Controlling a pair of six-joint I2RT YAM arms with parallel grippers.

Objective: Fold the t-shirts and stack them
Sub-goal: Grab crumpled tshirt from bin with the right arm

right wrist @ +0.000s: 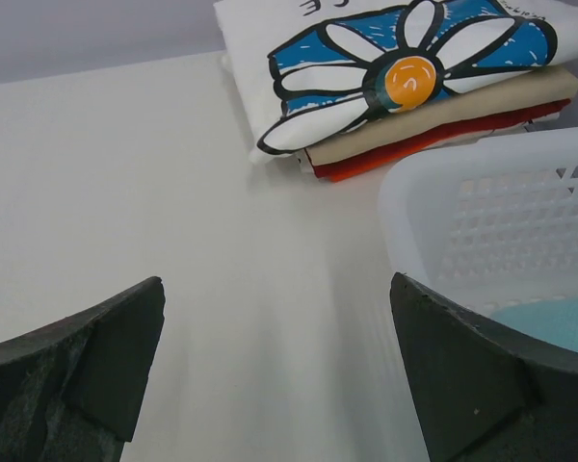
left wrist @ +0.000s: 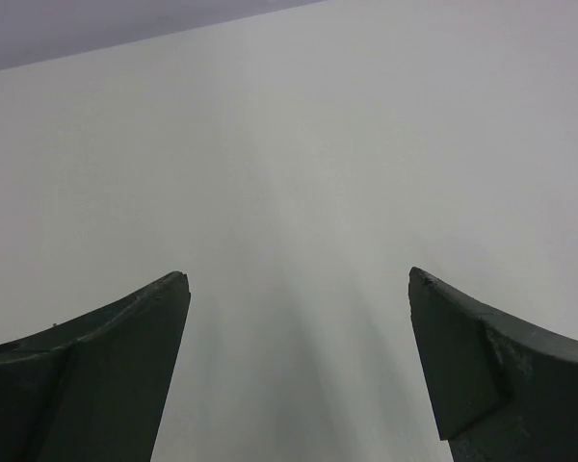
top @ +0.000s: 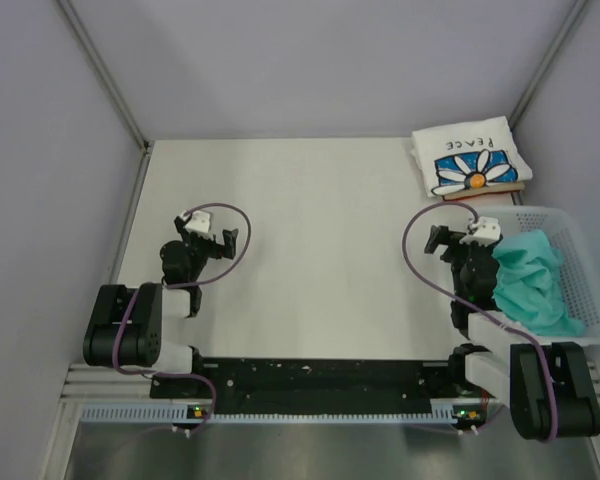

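Note:
The white daisy-print "PEACE" t-shirt (top: pixel 470 157) lies folded at the back right, on top of a tan and a red folded cloth; it also shows in the right wrist view (right wrist: pixel 405 67). The teal-green t-shirt (top: pixel 532 282) lies crumpled in the white mesh basket (top: pixel 580 250) at the right; a corner of it shows in the right wrist view (right wrist: pixel 549 322). My right gripper (top: pixel 458 240) is open and empty, just left of the basket. My left gripper (top: pixel 208 238) is open and empty over bare table at the left.
The basket's rim (right wrist: pixel 462 183) stands close to my right gripper's right finger. The tan and red folded cloths (right wrist: pixel 433 130) lie under the daisy shirt. Grey walls enclose the white table (top: pixel 310 250) on three sides.

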